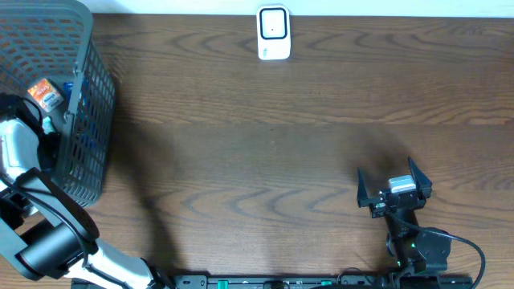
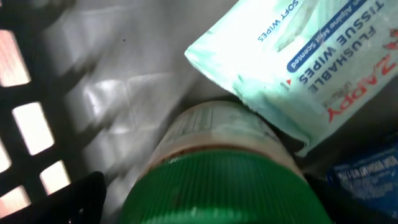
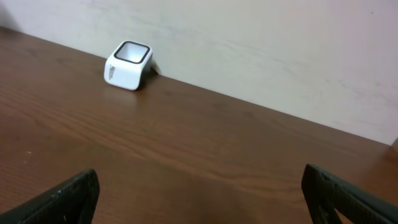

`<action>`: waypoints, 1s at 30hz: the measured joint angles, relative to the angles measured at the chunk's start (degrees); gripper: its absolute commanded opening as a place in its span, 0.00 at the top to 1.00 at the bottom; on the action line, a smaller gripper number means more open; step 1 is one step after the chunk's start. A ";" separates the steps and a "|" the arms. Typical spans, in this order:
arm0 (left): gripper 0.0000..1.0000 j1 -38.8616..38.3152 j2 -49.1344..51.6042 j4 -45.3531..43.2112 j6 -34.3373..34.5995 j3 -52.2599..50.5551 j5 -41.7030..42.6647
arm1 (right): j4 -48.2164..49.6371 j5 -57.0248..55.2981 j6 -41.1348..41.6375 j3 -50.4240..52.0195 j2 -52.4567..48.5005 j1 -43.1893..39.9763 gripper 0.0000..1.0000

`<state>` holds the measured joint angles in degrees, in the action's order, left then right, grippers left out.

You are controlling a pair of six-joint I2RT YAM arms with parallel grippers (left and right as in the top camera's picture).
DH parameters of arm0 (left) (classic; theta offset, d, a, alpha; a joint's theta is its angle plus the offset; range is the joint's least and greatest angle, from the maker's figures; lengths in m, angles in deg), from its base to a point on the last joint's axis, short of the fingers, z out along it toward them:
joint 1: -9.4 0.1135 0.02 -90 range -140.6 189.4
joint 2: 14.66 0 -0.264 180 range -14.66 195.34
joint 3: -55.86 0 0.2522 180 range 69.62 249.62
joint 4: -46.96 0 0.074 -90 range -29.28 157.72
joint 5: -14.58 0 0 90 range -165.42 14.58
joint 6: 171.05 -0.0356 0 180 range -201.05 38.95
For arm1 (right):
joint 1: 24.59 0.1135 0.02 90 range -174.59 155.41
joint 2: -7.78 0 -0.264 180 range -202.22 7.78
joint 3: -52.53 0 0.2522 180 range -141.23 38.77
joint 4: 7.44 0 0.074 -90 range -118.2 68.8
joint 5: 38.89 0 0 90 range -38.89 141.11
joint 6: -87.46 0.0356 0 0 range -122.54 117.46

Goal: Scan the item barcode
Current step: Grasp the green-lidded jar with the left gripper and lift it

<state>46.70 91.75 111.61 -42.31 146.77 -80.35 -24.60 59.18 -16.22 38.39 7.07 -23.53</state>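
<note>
Overhead, the grey mesh basket [image 1: 84, 120] sits at the far left of the table [image 1: 241, 160], and the left arm reaches down into it. An orange packet [image 1: 44, 95] shows among the goods inside.

The left wrist view looks into the basket. The left gripper [image 2: 199, 196] hangs with its jaws spread wide over a green-lidded jar [image 2: 217, 180]. One dark finger [image 2: 87, 193] stands clear of the jar's side, so nothing is held. A pack of flushable wipes [image 2: 305, 68] leans against the jar's shoulder, and a blue packet [image 2: 367, 177] lies just beside it on the right (which of these is meant for scanning is not certain, though the jar sits directly under the jaws).

At the middle of the table's far edge stands the white scanner [image 1: 273, 34], its dark window facing upward, well apart from the basket.

To the right, the right gripper [image 1: 387, 172] is raised over bare wood, jaws fully apart and empty, pointing toward the scanner.

The task looks barely begun. No item is out of the basket, and gripping one, carrying it over and turning its barcode to the scanner all remain.
</note>
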 measured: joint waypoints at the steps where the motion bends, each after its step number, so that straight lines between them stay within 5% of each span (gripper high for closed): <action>1: 0.02 0.00 0.00 -0.70 0.00 -0.48 -0.02 | 0.00 0.00 0.00 0.00 0.00 0.00 0.01; 5: 0.00 0.00 0.00 -2.12 -0.17 -1.60 -0.07 | 0.00 0.00 0.00 0.00 0.00 0.00 0.01; 11: 0.22 0.00 0.00 -2.91 -1.36 -1.73 -0.17 | 0.00 0.00 0.00 0.00 0.00 0.00 0.01; 25: 0.19 0.00 -0.15 -6.25 -2.62 -4.63 -0.15 | 0.00 0.00 0.00 0.00 0.00 0.00 0.01; 30: 0.35 0.00 -0.15 -6.58 -2.97 -4.66 -0.44 | 0.00 0.00 0.00 0.00 0.00 0.00 0.01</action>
<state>46.70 91.60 105.03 -45.28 142.11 -80.79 -24.60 59.18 -16.22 38.39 7.07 -23.53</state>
